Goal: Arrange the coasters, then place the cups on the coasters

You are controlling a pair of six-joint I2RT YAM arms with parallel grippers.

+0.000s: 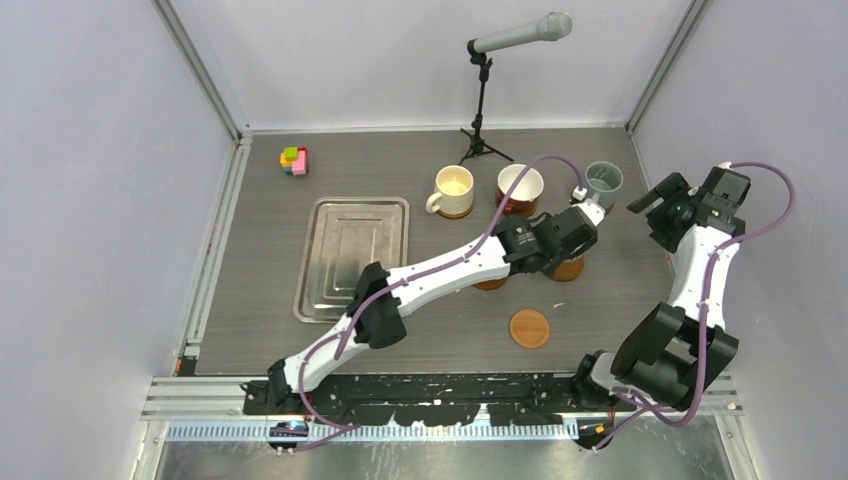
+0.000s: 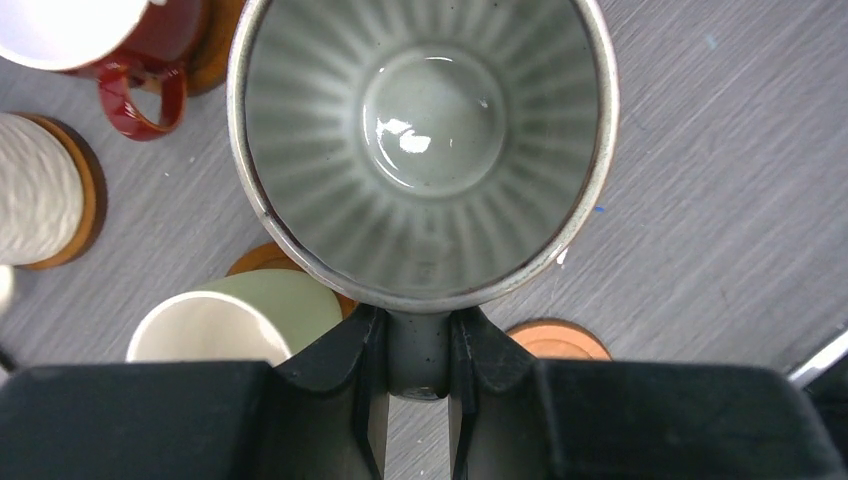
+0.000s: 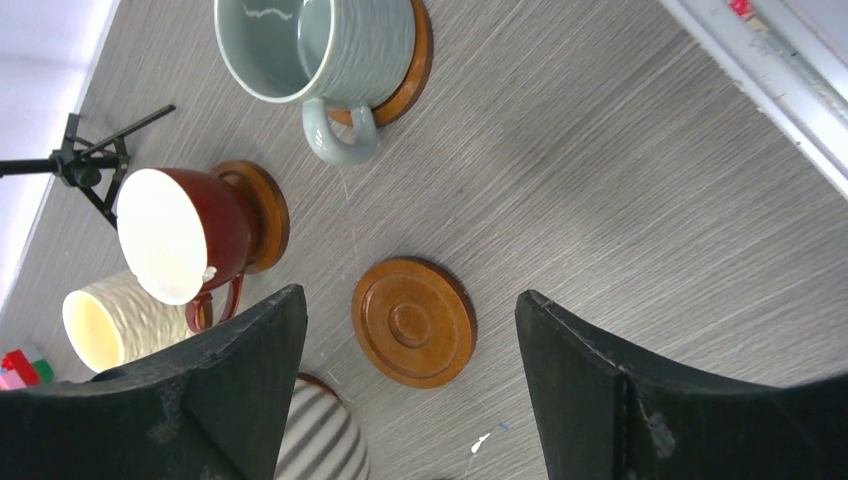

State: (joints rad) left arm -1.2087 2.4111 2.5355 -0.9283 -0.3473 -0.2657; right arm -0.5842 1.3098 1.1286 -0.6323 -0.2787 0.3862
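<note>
My left gripper (image 2: 421, 340) is shut on the handle of the ribbed silver-grey cup (image 2: 425, 140), which I see from above; in the top view the gripper (image 1: 583, 224) covers it. A bare coaster (image 2: 557, 342) lies just beside it, and the pale green cup (image 2: 240, 315) stands on another coaster. The cream cup (image 1: 452, 190), red-brown cup (image 1: 519, 188) and grey-blue cup (image 3: 310, 45) each stand on a coaster. Off to the right, my right gripper (image 3: 408, 300) hangs open and holds nothing, with bare table below it. Another bare coaster (image 1: 530, 328) lies nearer the front.
A steel tray (image 1: 352, 258) lies at the left. A small coloured block toy (image 1: 294, 161) sits at the back left. A microphone stand (image 1: 482, 110) stands at the back centre. Walls close in both sides.
</note>
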